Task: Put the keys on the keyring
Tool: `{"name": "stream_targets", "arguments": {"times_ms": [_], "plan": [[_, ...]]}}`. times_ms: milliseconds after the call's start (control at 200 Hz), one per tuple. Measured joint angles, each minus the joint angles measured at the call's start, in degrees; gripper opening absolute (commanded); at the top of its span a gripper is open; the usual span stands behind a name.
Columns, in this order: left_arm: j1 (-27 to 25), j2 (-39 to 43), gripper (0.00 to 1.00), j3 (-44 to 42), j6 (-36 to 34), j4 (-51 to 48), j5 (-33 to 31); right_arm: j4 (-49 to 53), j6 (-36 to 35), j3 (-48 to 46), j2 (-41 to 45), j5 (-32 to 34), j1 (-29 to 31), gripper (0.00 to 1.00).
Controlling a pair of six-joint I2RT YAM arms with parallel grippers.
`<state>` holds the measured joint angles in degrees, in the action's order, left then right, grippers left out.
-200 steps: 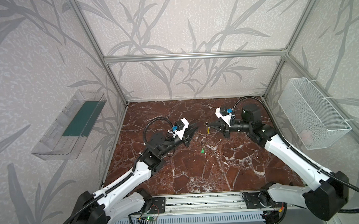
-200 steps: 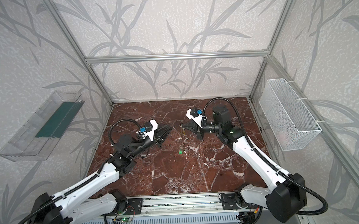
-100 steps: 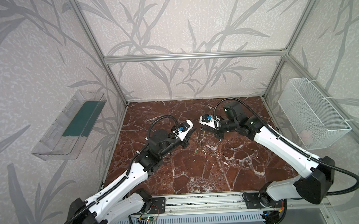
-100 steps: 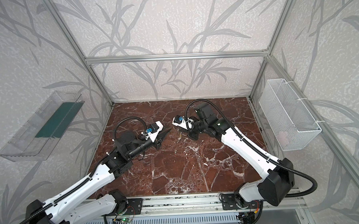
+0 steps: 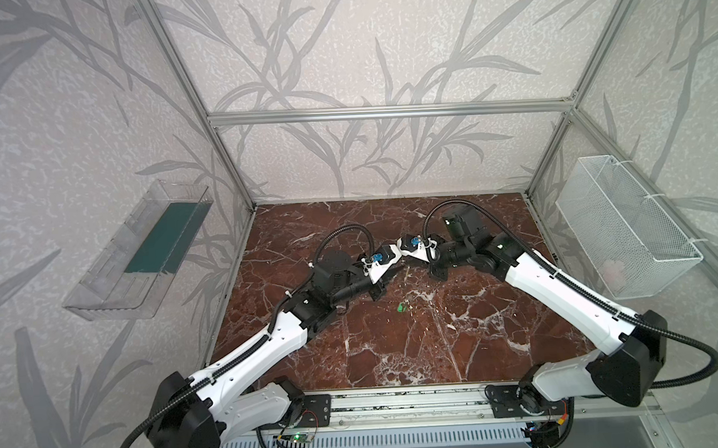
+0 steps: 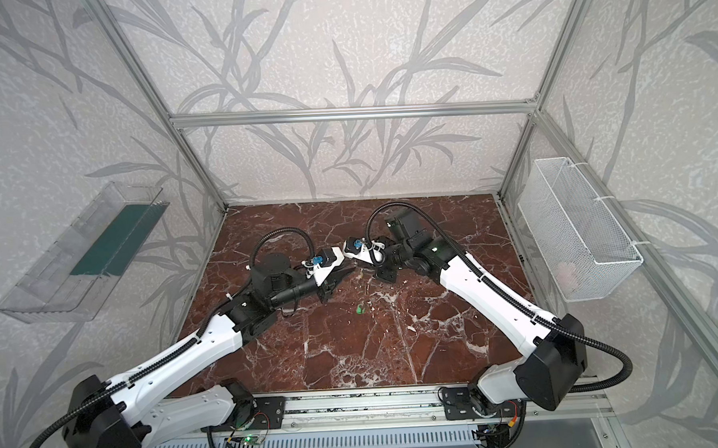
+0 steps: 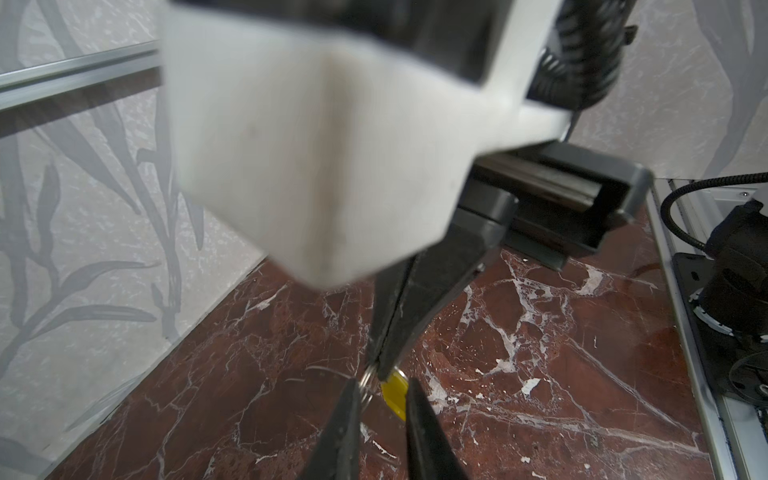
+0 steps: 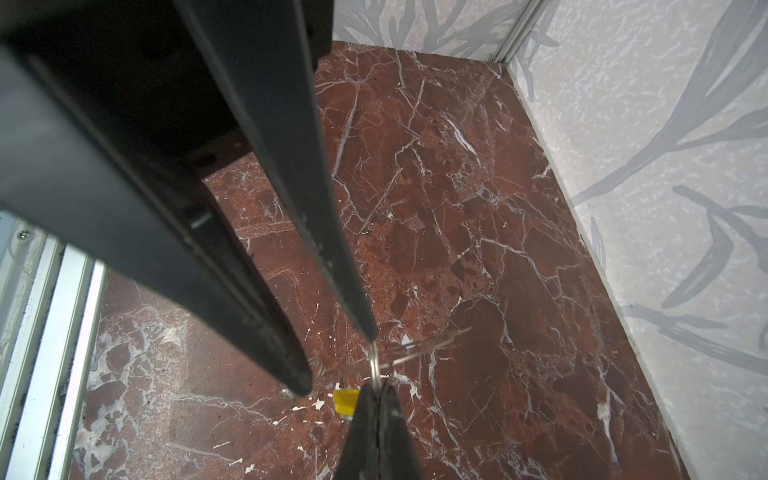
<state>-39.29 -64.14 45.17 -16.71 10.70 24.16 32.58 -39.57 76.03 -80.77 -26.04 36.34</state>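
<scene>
- Change over the last second: the two arms, well apart before, have closed in. The left end effector (image 8: 334, 359) and right end effector (image 7: 382, 365) now meet tip to tip above the red marble tabletop (image 5: 396, 356).
- Right end effector: jaws pressed together on a small silver wire ring (image 8: 375, 361), pinched at its near edge. The small oblong yellow plastic key tag (image 8: 346, 401) sits just beside these tips and seems to hang from the ring. It came in with this arm.
- Left end effector: jaws narrowly parted, gap visible. One fingertip (image 8: 368, 328) touches the ring's far edge and the other stands clear. Nothing seen gripped.
- Faint pale streak just beyond the ring, too blurred to name.
- Small green plastic key tag (image 5: 400, 308) lies on the tabletop, lower than both end effectors and well apart from them, toward the robot base. It has moved slightly.
- Reading: joining work on the yellow tag is only starting, and the green tag is untouched. The ring is thin and may twist or slip from the pinch, so fine alignment is needed.
</scene>
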Motion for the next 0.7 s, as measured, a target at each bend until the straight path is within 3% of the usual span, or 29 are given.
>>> {"name": "stream_targets", "arguments": {"times_ms": [345, 700], "plan": [[0.0, -0.92, 0.22, 0.24, 0.0, 0.44, 1.2, -0.17, -0.02, 0.0, 0.17, -1.18, 0.0, 0.0], [-0.31, -0.5, 0.22, 0.22, -0.24, 1.57, -1.62, -1.29, -0.09, -0.02, 0.33, -1.44, -0.02, 0.0]]}}
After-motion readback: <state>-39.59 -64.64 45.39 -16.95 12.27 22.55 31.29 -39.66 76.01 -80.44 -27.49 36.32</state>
